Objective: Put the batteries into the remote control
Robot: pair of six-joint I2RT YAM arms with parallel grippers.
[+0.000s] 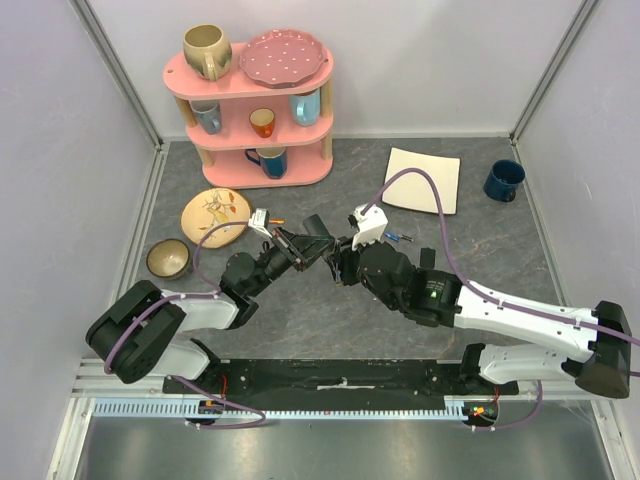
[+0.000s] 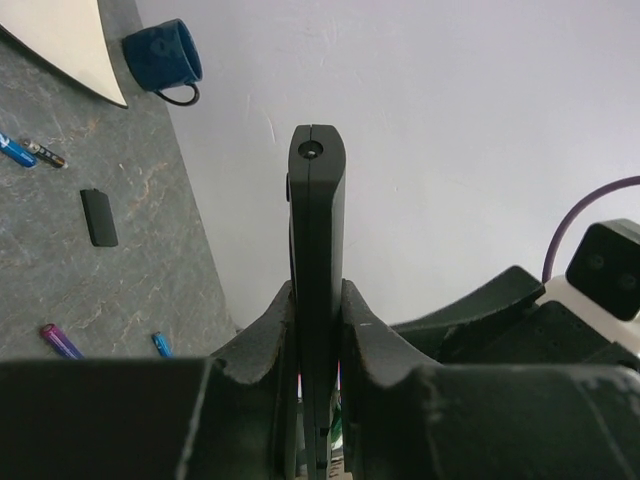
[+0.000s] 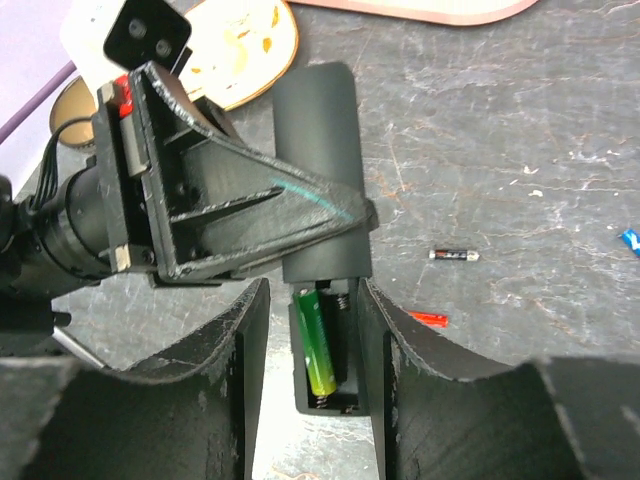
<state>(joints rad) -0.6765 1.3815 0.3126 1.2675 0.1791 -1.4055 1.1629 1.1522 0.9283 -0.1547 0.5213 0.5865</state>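
The slim black remote control [image 3: 315,130] is gripped at its middle by my left gripper [image 2: 318,290], which is shut on it; the left wrist view shows the remote [image 2: 318,200] edge-on. Its battery bay is open, with a green battery [image 3: 318,345] lying slightly tilted in the left slot and the right slot showing a bare spring. My right gripper [image 3: 312,290] is open and holds nothing, its fingers on either side of the remote's open end. Loose batteries lie on the table: a black one [image 3: 453,255], a red one [image 3: 428,319], a blue one [image 2: 15,150] and a purple one [image 2: 60,340].
A small black battery cover [image 2: 98,217] lies on the table. A pink shelf [image 1: 250,160] with mugs and a plate stands at the back left, with a wooden plate [image 1: 215,213] and a bowl [image 1: 168,258] near it. A white square plate [image 1: 423,178] and a blue mug [image 1: 503,180] are at the back right.
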